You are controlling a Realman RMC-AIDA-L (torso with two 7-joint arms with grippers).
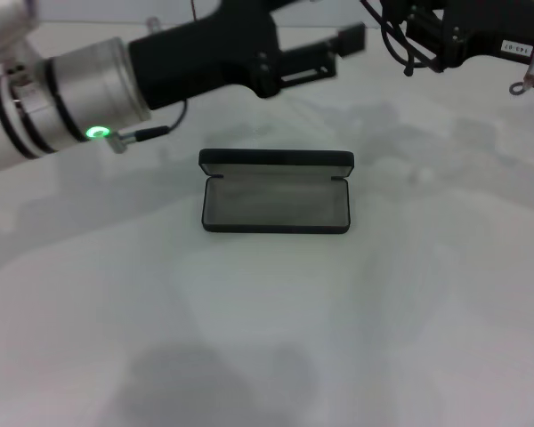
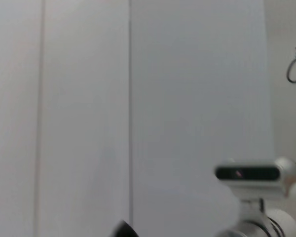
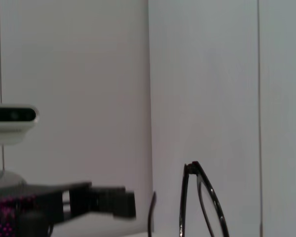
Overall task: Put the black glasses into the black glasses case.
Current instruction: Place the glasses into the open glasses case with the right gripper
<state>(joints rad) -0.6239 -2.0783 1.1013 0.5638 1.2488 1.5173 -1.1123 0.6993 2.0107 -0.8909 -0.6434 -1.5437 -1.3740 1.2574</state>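
The black glasses case (image 1: 276, 203) lies open in the middle of the white table, grey lining up, its lid standing at the back. The black glasses (image 3: 202, 202) show close up in the right wrist view, held in the air, frame upright. In the head view they hang from my right gripper (image 1: 467, 36) at the top right, above and behind the case. My left gripper (image 1: 343, 40) hovers high behind the case, a short way from the glasses; it also shows in the right wrist view (image 3: 113, 202).
The white table (image 1: 267, 338) spreads around the case. A small metal ring (image 1: 523, 82) on a cable hangs from the right arm. The left wrist view shows a white wall and the right wrist camera (image 2: 246, 173).
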